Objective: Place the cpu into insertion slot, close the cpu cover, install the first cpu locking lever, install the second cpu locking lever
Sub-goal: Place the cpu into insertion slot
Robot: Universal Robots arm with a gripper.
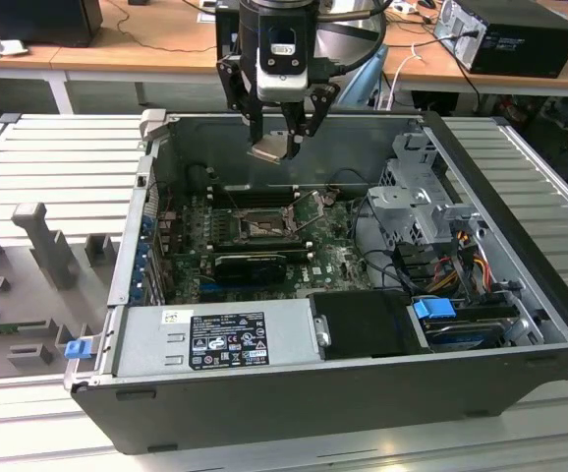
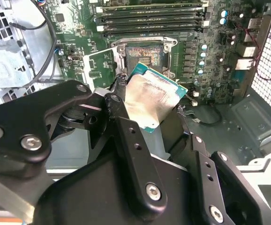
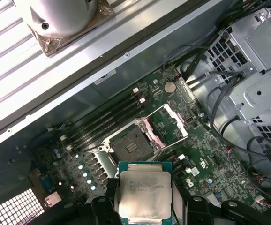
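Observation:
My gripper point(image 1: 279, 141) hangs above the open computer case, shut on the cpu point(image 1: 269, 150), a small square chip with a silver-grey top. In the second wrist view the cpu point(image 2: 154, 101) point(image 3: 145, 192) sits tilted between the black fingers point(image 2: 121, 110), held by its edges. The insertion slot point(image 1: 262, 226) point(image 2: 145, 55) point(image 3: 133, 143) lies bare on the green motherboard below, well apart from the chip. The cpu cover point(image 1: 313, 209) point(image 2: 100, 68) point(image 3: 168, 123), a thin metal frame, stands swung open beside the slot.
A grey power supply box point(image 1: 215, 339) fills the case's near side, with a metal drive cage point(image 1: 422, 197) and cables on the exterior view's right. Memory sticks point(image 2: 149, 18) run along one side of the socket. A black card point(image 1: 250, 265) lies just in front of it.

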